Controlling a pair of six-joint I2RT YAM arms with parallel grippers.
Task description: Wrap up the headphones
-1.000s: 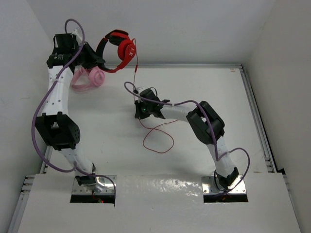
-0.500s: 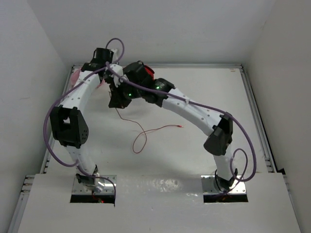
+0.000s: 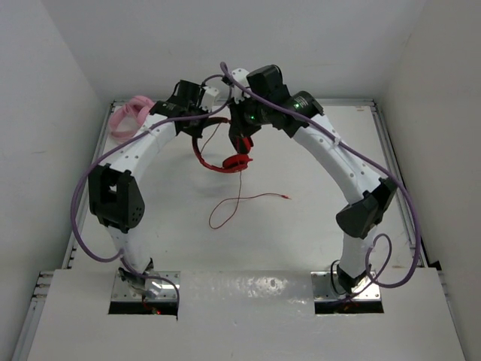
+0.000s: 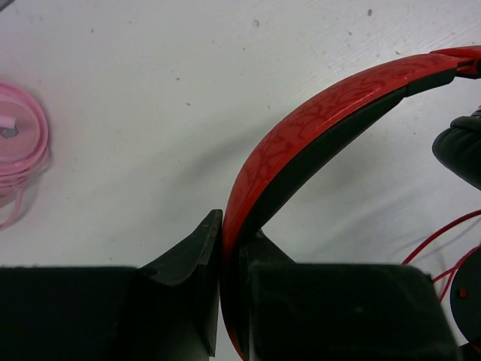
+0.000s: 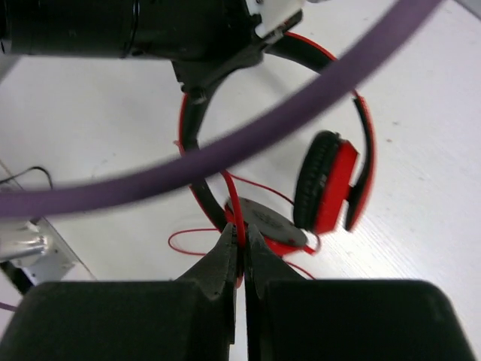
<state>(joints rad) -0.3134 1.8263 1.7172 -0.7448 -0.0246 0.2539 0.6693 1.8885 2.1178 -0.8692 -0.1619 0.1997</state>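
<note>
The red headphones (image 3: pixel 225 164) hang near the back middle of the table. My left gripper (image 3: pixel 198 129) is shut on their black-and-red headband (image 4: pixel 323 113); the pinch shows in the left wrist view (image 4: pixel 229 235). My right gripper (image 3: pixel 242 140) is shut on the thin red cable (image 5: pixel 237 203) just beside the earcups (image 5: pixel 331 188); its tips show in the right wrist view (image 5: pixel 243 239). The rest of the cable (image 3: pixel 225 212) trails in a loop on the table, and its plug end (image 3: pixel 285 197) lies to the right.
A pink coiled bundle (image 3: pixel 132 116) lies at the back left corner, also in the left wrist view (image 4: pixel 19 143). Purple arm cables (image 5: pixel 248 143) cross the right wrist view. The table's raised rail (image 3: pixel 394 173) runs along the right side.
The left arm carried the headphones from the far back left to the back middle. The right arm swung from the table's middle to the back and shut on the cable; the loose loop shifted.
</note>
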